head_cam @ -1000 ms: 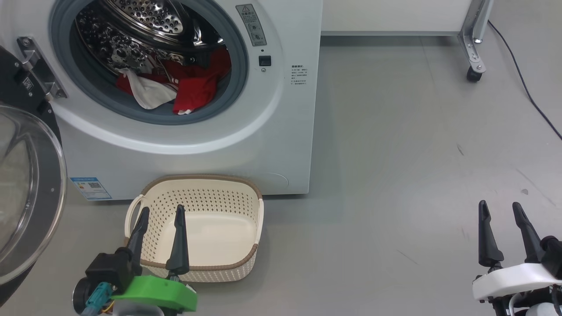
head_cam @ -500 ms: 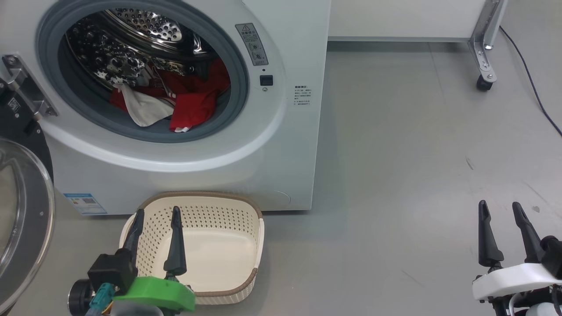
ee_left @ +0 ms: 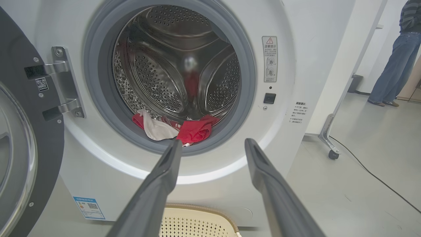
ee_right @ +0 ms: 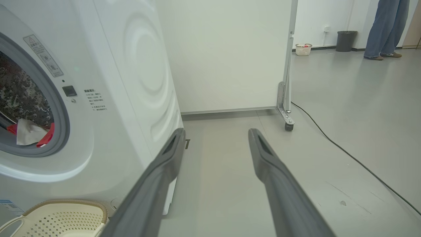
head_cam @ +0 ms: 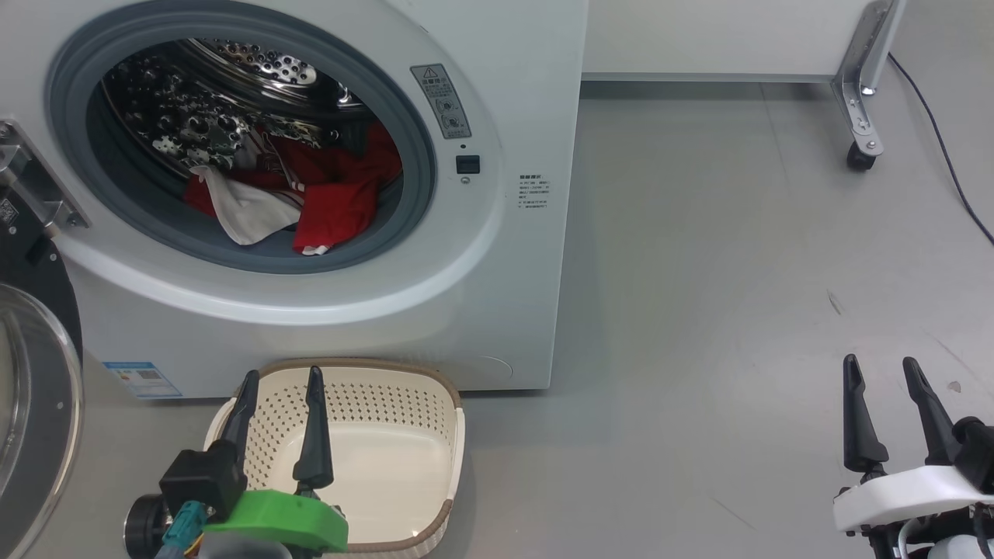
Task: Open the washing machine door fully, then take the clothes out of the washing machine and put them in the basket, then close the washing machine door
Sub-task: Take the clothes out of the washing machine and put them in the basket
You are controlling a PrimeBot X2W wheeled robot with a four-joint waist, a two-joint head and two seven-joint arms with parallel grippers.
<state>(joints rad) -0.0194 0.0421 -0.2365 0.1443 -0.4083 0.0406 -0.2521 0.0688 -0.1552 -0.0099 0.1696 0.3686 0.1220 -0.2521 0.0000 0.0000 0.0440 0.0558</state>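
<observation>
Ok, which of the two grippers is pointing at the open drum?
The left gripper: its wrist view looks straight into the washing machine at the red and white clothes. The right gripper points past the machine's side at the floor.

The left gripper [head_cam: 282, 374] is formed of two long, dark, tapering fingers, which are carried on a bright green housing [head_cam: 279, 524]. A black block [head_cam: 203, 480] and a teal connector [head_cam: 180, 522] are fitted beside it. The right gripper [head_cam: 881, 361] is built with the same dark fingers but is mounted on a white shell [head_cam: 901, 491]. A recessed slot is cut near each fingertip [ee_left: 173, 154].
</observation>
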